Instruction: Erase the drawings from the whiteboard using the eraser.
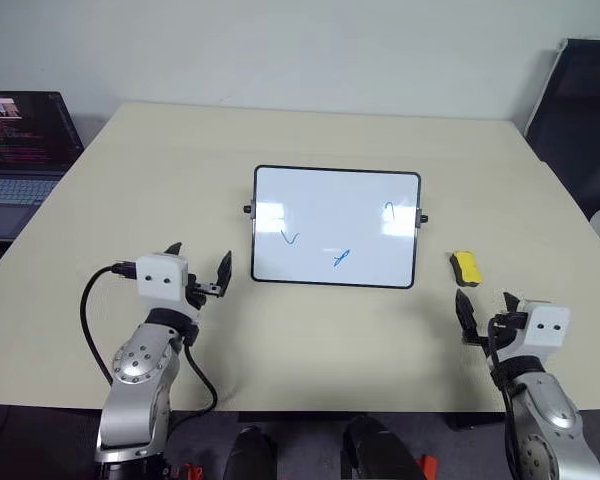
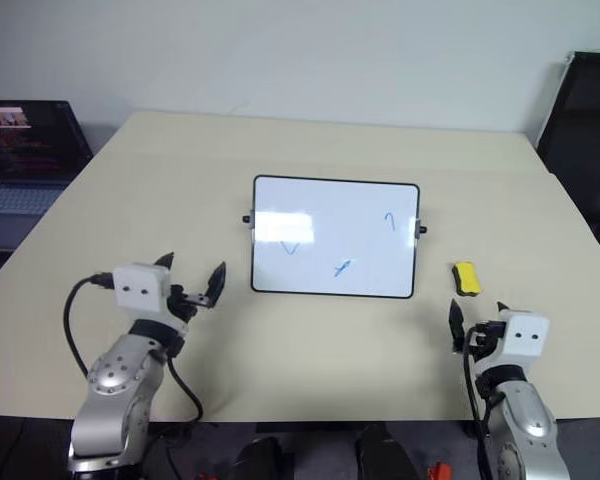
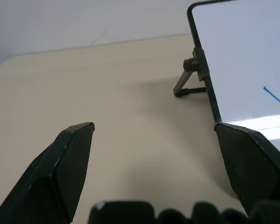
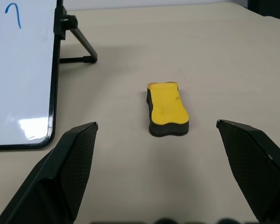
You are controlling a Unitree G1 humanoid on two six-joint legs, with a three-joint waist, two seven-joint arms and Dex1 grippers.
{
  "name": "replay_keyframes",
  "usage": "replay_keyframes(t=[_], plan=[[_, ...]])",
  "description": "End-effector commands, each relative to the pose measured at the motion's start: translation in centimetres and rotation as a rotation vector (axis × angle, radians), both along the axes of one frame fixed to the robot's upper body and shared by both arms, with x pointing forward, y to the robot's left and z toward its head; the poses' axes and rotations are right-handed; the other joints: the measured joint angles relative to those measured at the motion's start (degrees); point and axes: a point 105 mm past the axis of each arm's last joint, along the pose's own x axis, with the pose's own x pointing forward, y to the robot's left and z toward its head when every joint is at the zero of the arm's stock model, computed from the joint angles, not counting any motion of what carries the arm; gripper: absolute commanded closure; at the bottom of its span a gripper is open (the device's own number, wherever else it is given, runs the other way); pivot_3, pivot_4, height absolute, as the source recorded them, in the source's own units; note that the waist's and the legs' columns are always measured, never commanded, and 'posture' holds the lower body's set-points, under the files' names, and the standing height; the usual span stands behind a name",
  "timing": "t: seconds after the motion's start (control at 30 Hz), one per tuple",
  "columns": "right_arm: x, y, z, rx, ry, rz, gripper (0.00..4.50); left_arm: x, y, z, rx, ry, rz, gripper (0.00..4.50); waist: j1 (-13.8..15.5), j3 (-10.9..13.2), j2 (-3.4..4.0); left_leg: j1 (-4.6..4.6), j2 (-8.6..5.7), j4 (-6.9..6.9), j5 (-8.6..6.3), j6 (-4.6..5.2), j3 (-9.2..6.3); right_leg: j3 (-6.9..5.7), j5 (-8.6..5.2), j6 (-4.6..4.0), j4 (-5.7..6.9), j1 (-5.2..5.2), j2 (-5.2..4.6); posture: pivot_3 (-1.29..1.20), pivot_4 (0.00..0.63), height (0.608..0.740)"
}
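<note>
The whiteboard (image 1: 325, 200) stands tilted on small legs at the middle of the table. It bears three blue drawings: a tick (image 1: 290, 238), a slanted scribble (image 1: 341, 258) and a hook (image 1: 388, 211). The yellow eraser (image 1: 466, 267) lies flat on the table just right of the board, dark side down. My right gripper (image 1: 486, 305) hovers open a short way in front of the eraser, with the block (image 4: 167, 109) lying beyond its spread fingers (image 4: 74, 158). My left gripper (image 1: 198, 260) is open and empty near the board's lower left corner (image 3: 210, 93).
An open laptop (image 1: 20, 150) sits at the table's far left edge. A dark chair (image 1: 585, 110) stands beyond the right edge. The beige table (image 1: 280, 140) stretches bare behind the board and between my arms.
</note>
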Motion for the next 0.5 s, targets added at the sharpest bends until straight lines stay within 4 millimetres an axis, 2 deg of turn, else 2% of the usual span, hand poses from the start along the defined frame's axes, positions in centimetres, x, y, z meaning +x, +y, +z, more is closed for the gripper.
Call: replay_keyframes(t=[0.03, 0.1, 0.27, 0.37, 0.4, 0.5], plan=[[0.1, -0.7, 1.2, 0.022, -0.015, -0.028, 0.02, 0.5, 0.0, 0.2, 0.014, -0.035, -0.007, 0.00, 0.0, 0.0, -0.01, 0.00, -0.01, 0.01, 0.00, 0.00, -0.01, -0.01, 0.00, 0.00, 0.00, 0.00, 0.00, 0.00, 0.150, 0.740], [0.4, -0.9, 1.5, 0.003, -0.019, -0.036, 0.02, 0.7, 0.5, -0.5, 0.013, -0.021, 0.011, 0.00, 0.0, 0.0, 0.00, 0.03, -0.03, 0.01, 0.00, 0.00, -0.01, 0.00, 0.00, 0.00, 0.00, 0.00, -0.02, 0.00, 0.150, 0.740], [0.7, 0.3, 3.1, -0.011, -0.057, 0.019, 0.02, 0.4, 0.4, -0.4, 0.015, -0.029, -0.061, 0.00, 0.0, 0.0, 0.02, -0.01, -0.04, -0.05, 0.00, 0.00, 0.00, 0.01, -0.02, -0.02, -0.03, -0.02, -0.02, 0.00, 0.150, 0.740], [1.0, 0.0, 4.0, -0.104, -0.074, 0.023, 0.02, 0.2, -0.5, 1.3, 0.004, -0.078, -0.207, 0.00, 0.0, 0.0, 0.02, -0.02, -0.03, -0.10, 0.00, 0.00, 0.00, -0.01, -0.04, -0.03, -0.02, -0.03, -0.02, 0.00, 0.150, 0.740], [1.1, 0.2, 4.2, -0.111, -0.081, 0.025, 0.02, 0.2, -0.5, 1.7, 0.007, -0.086, -0.234, 0.00, 0.0, 0.0, 0.02, -0.02, -0.03, -0.09, 0.00, 0.00, 0.00, -0.02, -0.05, -0.03, -0.04, -0.04, -0.03, 0.00, 0.150, 0.740], [1.4, 0.0, 5.2, -0.118, -0.098, 0.013, 0.02, 0.2, -2.0, 3.9, 0.024, -0.113, -0.416, 0.00, 0.0, 0.0, 0.04, -0.02, -0.03, -0.08, 0.00, 0.00, -0.01, -0.04, -0.05, -0.03, -0.01, -0.04, -0.03, 0.00, 0.150, 0.740]])
